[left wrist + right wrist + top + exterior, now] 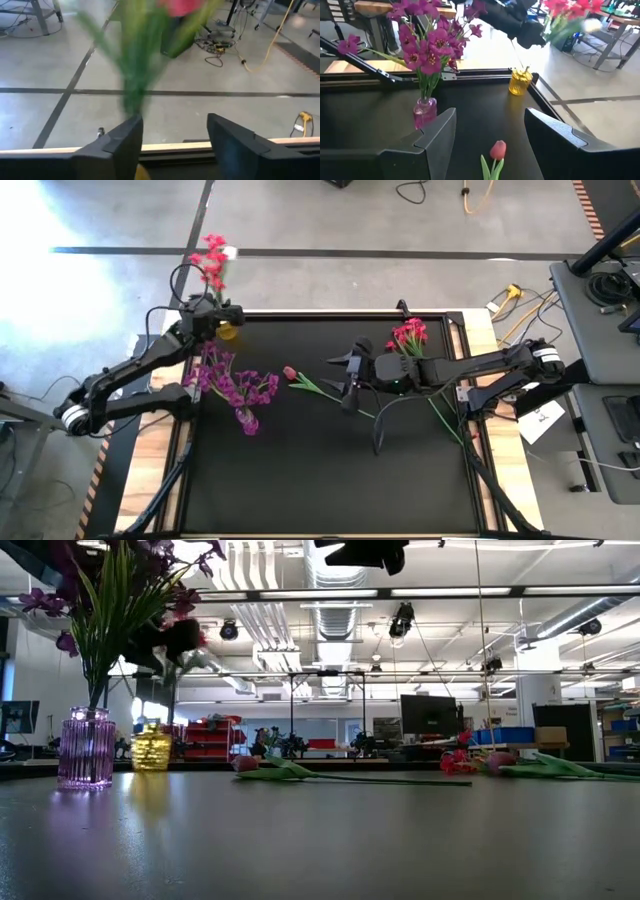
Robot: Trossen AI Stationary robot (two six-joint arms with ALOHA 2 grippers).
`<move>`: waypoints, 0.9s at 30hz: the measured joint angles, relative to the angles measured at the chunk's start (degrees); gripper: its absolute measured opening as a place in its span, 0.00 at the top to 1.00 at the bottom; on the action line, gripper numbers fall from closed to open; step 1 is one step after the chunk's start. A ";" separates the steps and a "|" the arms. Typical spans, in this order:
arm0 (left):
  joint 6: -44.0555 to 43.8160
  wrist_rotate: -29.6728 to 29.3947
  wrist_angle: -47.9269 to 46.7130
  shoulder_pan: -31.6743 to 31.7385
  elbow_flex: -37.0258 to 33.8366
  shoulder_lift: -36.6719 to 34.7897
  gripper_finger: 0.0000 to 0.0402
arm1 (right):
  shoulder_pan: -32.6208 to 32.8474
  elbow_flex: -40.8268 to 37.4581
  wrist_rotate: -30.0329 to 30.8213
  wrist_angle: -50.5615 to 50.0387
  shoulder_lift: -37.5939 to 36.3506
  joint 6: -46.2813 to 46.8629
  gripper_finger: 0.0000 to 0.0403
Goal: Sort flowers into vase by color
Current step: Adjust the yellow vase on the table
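Two dark fingers fill the bottom of the right wrist picture, spread wide with nothing between them. They belong to the right gripper (pixel 350 383), which hangs in the middle of the overhead picture, over the black table top (pixel 320 480). Just under it lies a pink bud on a thin green stem (pixel 290 372), flat on the table.

At the upper left of the overhead picture, the left gripper (pixel 228 313) sits over a small yellow glass vase (pixel 229 332). A bunch of red-pink flowers on green stems (pixel 212 258) sticks up past it. In the left wrist picture the fingers (pixel 120 145) are spread apart, and the green stems stand close by one finger. I cannot tell if they touch. It looks like the bunch is not in the yellow vase and the gripper is letting go.

Below that, at the middle left, a pink-purple glass vase (pixel 247 420) holds a bunch of purple flowers (pixel 232 383). So purple looks done.

Some flowers are left. Another red-pink bunch (pixel 408 335) lies near the upper right of the table, beside the right arm, with more green stems (pixel 440 418) under the arm. The pink bud waits too. I think the job is about half done.
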 joint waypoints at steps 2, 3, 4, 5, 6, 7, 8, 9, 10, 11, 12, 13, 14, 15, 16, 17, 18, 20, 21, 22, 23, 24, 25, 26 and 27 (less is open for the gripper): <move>0.10 0.04 -2.92 0.00 1.50 -0.50 0.45 | 0.00 0.00 0.00 -0.91 -0.21 0.05 0.43; 0.10 0.10 -4.31 0.00 2.26 -0.68 0.43 | 0.00 0.00 0.01 -0.99 -0.25 0.26 0.43; 0.10 0.17 -5.68 0.00 3.00 -0.77 0.42 | 0.00 0.00 0.00 -1.19 -0.27 0.36 0.43; 0.06 0.19 -6.91 0.00 3.67 -0.75 0.41 | 0.00 0.00 0.00 -1.47 -0.27 0.53 0.43; -0.02 0.24 -8.10 0.00 4.17 -0.68 0.40 | 0.00 0.00 0.00 -1.77 -0.27 0.73 0.43; -0.14 0.28 -9.31 0.00 4.62 -0.58 0.39 | 0.00 0.00 0.00 -2.19 -0.27 0.95 0.43; -0.41 0.30 -9.94 0.00 4.86 -0.52 0.39 | 0.00 0.00 0.01 -2.61 -0.27 1.32 0.43; -0.56 0.30 -10.24 0.00 4.94 -0.51 0.38 | 0.00 0.00 0.00 -2.93 -0.25 1.46 0.43; -0.97 0.30 -10.42 0.00 4.93 -0.53 0.38 | 0.00 0.00 0.00 -3.41 -0.23 1.76 0.43; -1.62 0.43 -10.39 -0.03 4.75 -0.57 0.38 | 0.00 0.00 0.00 -3.92 -0.23 2.06 0.43; -2.29 1.10 -10.29 -0.07 4.34 -0.64 0.38 | 0.00 0.00 0.00 -4.18 -0.20 2.41 0.43; -2.97 2.06 -10.23 -0.07 3.81 -0.64 0.38 | 0.00 0.00 0.00 -4.31 -0.18 2.73 0.43; -3.38 2.93 -9.91 -0.10 3.13 -0.62 0.38 | 0.00 0.00 0.00 -4.50 -0.18 2.84 0.43; -3.70 3.64 -9.03 -0.27 2.29 -0.59 0.38 | 0.00 0.00 0.00 -4.62 -0.18 2.84 0.43; -4.25 4.25 -8.02 -0.54 1.34 -0.55 0.38 | 0.00 0.00 0.00 -4.64 -0.18 2.84 0.43; -4.93 4.69 -6.74 -1.06 0.31 -0.44 0.38 | 0.00 0.00 0.00 -4.71 -0.18 2.84 0.43; -5.54 4.91 -5.27 -1.74 -0.89 -0.36 0.38 | 0.00 0.00 0.00 -4.85 -0.18 2.84 0.43; -6.57 6.31 -1.29 -3.35 -3.51 -0.20 0.38 | 0.00 -0.01 0.00 -4.88 -0.18 2.85 0.43; -6.92 6.51 0.87 -4.36 -4.64 0.00 0.38 | 0.00 -0.02 0.00 -4.93 -0.18 2.86 0.43; -7.43 6.77 3.46 -5.33 -5.76 0.21 0.38 | 0.00 -0.02 0.00 -4.95 -0.18 2.85 0.43; -7.79 6.77 5.93 -6.30 -6.79 0.45 0.38 | 0.00 -0.02 0.00 -4.95 -0.18 2.84 0.43; -8.01 6.79 7.71 -7.19 -7.58 0.74 0.38 | 0.00 -0.02 0.00 -4.97 -0.18 2.84 0.43; -8.16 6.69 9.23 -7.94 -8.16 1.09 0.38 | 0.00 -0.04 0.00 -4.99 -0.18 2.84 0.43; -8.51 6.37 10.26 -8.72 -8.48 1.42 0.38 | 0.00 -0.04 0.00 -5.03 -0.18 2.84 0.43; -8.63 6.13 11.02 -9.45 -8.65 1.73 0.38 | 0.00 -0.04 -0.02 -5.18 -0.18 2.84 0.43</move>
